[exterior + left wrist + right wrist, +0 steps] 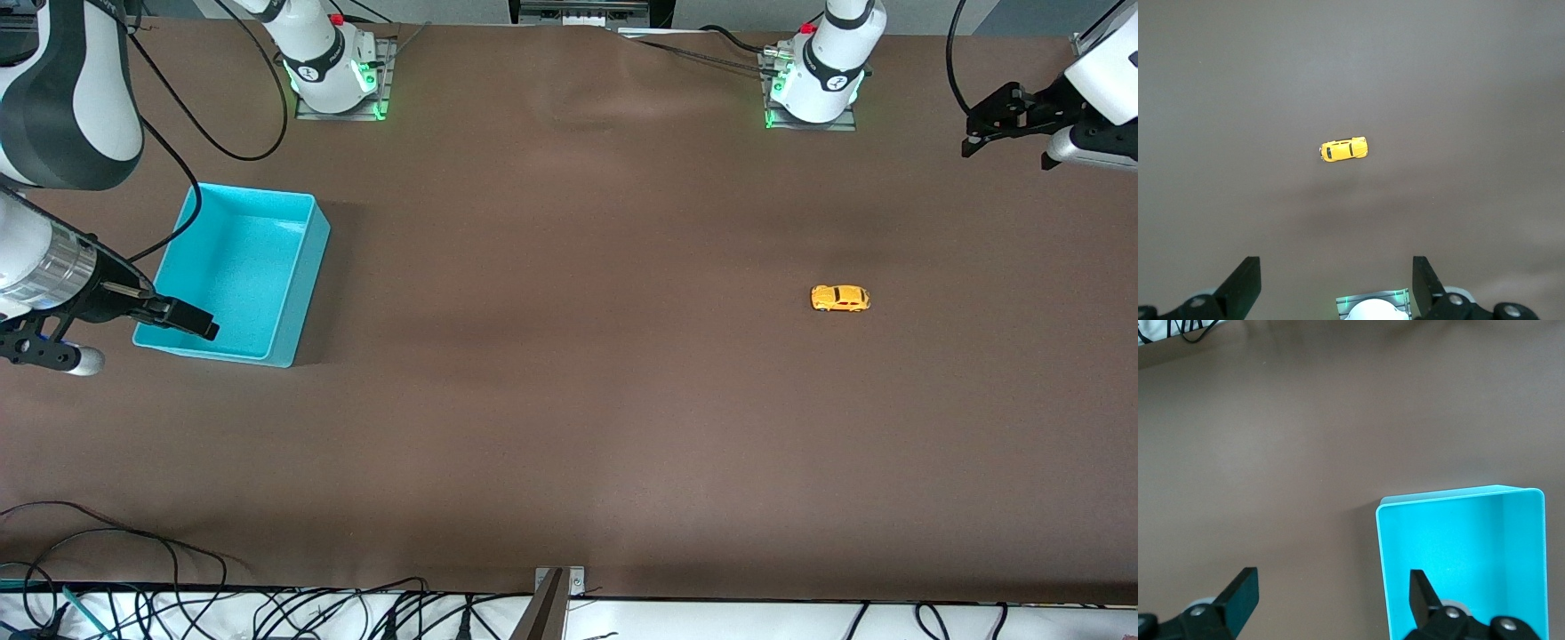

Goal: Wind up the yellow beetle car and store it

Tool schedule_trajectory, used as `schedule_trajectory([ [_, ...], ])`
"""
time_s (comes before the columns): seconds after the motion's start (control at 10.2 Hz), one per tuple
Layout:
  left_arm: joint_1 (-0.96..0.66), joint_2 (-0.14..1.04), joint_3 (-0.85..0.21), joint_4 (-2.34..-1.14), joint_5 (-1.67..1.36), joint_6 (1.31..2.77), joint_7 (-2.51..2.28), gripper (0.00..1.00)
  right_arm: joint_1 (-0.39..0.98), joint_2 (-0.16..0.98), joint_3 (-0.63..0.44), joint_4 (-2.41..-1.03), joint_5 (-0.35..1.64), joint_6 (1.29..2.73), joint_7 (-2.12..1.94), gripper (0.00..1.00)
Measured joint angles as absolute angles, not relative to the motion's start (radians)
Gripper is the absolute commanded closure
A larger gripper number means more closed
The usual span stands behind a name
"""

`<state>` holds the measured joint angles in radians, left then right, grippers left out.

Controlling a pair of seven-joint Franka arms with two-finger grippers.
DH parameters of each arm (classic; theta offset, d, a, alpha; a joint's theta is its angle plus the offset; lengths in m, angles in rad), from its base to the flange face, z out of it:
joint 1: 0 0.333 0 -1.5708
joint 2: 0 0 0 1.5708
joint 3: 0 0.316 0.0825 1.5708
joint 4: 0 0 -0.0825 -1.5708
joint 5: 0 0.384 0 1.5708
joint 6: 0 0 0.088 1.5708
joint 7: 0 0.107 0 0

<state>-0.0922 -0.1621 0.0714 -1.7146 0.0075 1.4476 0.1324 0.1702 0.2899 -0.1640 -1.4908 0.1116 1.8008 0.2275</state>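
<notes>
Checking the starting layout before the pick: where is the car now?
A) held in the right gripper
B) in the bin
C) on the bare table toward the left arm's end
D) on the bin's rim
C: the car sits alone on the table, well apart from the bin, with no gripper on it.

Two white arms with dark grey joint bands and black cables rise from metal base plates lit green, a red button on each base, ending in black grippers with flat, wedge-shaped fingers.

No legible text, label, brand or number on anything in view.
</notes>
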Motion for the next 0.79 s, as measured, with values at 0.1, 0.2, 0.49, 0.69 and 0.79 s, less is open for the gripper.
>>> schedule_trajectory([
  [0.1, -0.092, -0.162, 0.071, -1.715, 0.007, 1.448, 0.132, 0.00, 0.170, 0.290, -0.164, -1.491, 0.112, 1.799, 0.227, 0.00],
  [0.2, -0.092, -0.162, 0.071, -1.715, 0.007, 1.449, 0.132, 0.00, 0.170, 0.290, -0.164, -1.491, 0.112, 1.799, 0.227, 0.00],
  [0.49, -0.092, -0.161, 0.071, -1.707, 0.007, 1.450, 0.132, 0.00, 0.171, 0.290, -0.164, -1.491, 0.112, 1.797, 0.227, 0.00],
  [0.69, -0.092, -0.159, 0.071, -1.707, 0.007, 1.450, 0.132, 0.00, 0.171, 0.290, -0.164, -1.491, 0.112, 1.797, 0.227, 0.00],
  [0.79, -0.092, -0.159, 0.071, -1.706, 0.007, 1.450, 0.132, 0.00, 0.171, 0.290, -0.164, -1.491, 0.112, 1.797, 0.227, 0.00],
])
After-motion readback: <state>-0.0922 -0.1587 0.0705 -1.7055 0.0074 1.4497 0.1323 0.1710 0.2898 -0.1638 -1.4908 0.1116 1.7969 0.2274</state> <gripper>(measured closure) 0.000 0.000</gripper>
